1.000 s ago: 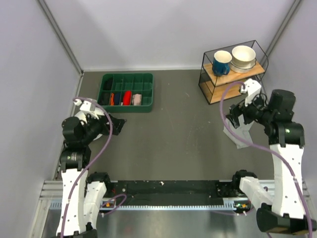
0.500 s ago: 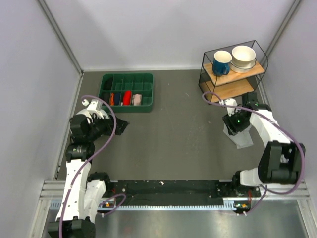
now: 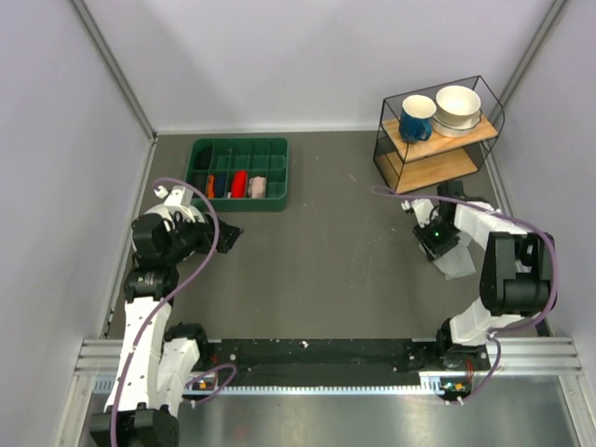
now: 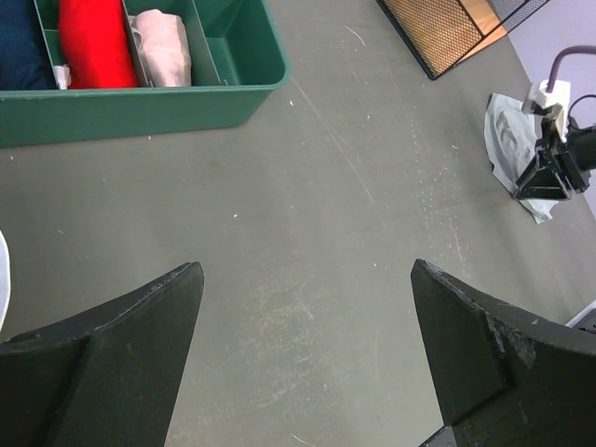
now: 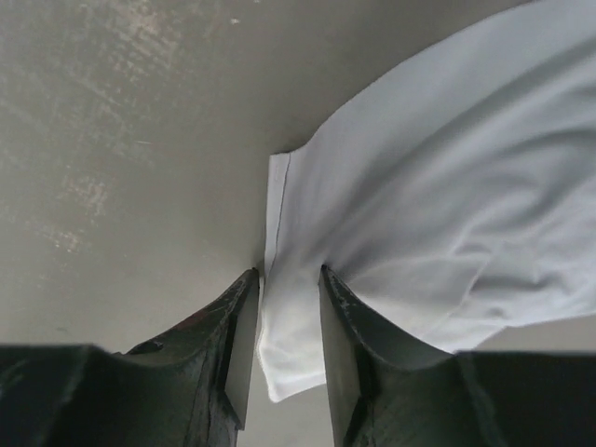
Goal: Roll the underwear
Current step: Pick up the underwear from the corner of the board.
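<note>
Tray point(image 3: 237, 202) back left on the counter point(image 3: 326, 265); shelf point(image 3: 433, 170) back right, mug point(image 3: 417, 118) left of bowl point(image 3: 458, 105) on it; underwear point(image 3: 459, 265) before the shelf.

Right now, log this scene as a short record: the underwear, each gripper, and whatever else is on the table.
underwear: light grey, crumpled, not yet rolled, right side of the table
right gripper: closing on the garment's edge
left gripper: open, empty, hovering over the table
green tray: far left, holds cloth rolls
wire shelf: far right, blue mug and bowls on top
</note>
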`<state>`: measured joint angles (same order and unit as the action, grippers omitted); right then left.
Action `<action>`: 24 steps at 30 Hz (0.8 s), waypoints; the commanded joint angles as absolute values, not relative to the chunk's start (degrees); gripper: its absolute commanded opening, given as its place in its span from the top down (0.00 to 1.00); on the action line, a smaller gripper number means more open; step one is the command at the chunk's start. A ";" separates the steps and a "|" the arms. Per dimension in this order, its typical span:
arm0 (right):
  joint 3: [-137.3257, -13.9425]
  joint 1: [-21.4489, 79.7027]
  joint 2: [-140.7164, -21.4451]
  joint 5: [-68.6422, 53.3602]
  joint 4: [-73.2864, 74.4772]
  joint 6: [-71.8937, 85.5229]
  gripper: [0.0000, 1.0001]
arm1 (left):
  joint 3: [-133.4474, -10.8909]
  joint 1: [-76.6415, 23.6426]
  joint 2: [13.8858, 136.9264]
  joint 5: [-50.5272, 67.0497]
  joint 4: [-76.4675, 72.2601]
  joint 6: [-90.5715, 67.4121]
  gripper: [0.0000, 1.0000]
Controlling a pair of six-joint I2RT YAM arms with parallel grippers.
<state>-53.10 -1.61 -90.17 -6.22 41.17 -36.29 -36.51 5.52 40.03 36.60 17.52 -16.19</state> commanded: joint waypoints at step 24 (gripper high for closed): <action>-95.67 22.77 -74.37 -40.18 59.28 -25.68 1.00 | -36.91 5.63 40.08 36.47 15.38 -15.03 0.01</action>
<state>-100.90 25.32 -75.88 -39.31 62.57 -31.38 -36.51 5.52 40.64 36.36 17.58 -16.10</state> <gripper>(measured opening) 0.007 0.987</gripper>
